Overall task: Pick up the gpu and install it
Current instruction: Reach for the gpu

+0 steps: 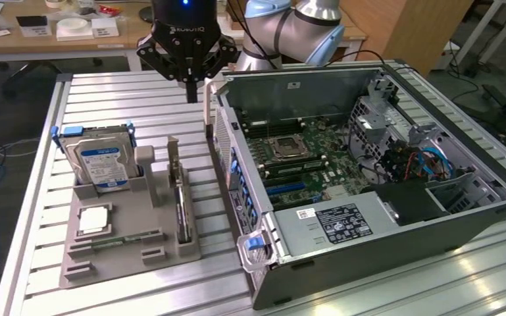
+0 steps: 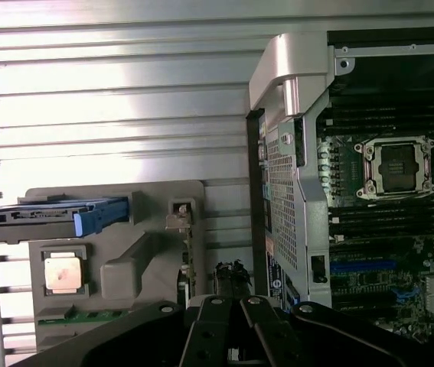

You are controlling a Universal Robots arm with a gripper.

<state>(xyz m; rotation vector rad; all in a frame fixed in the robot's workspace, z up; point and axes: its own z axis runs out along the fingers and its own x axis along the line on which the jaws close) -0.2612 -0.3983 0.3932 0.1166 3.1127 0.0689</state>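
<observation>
Slatted metal bench (image 1: 112,105) carries everything. The open PC case (image 1: 463,217) lies on its side at the exterior view's right, motherboard (image 1: 314,151) facing up with its CPU socket (image 1: 286,148) bare, and the power supply (image 1: 323,224) sits at the near end. The robot arm (image 1: 297,29) comes in from behind the case's far corner. A grey holder tray (image 1: 112,257) sits on the bench just beside the case, on the exterior view's left. The hard drive (image 1: 99,161) stands upright in a blue caddy at the tray's far end. The gpu (image 1: 181,204) is still in the tray, standing on its long edge in the slot along the side nearest the case, with its silver bracket at the far end; nothing is touching it. From the wrist view the gpu (image 2: 188,260) reads edge-on, a thin strip between the tray's raised block and the case wall (image 2: 285,69). The end effector (image 1: 191,97) hangs above the bench past the tray's far end, near the case corner, fingers pointing down and pressed fully together, holding nothing; in the wrist view the end effector (image 2: 230,283) sits just beside the gpu's line, apart from it. The CPU chip (image 1: 93,220) lies flat in its tray pocket, and the memory stick (image 1: 116,242) lies in the groove just nearer than it.
</observation>
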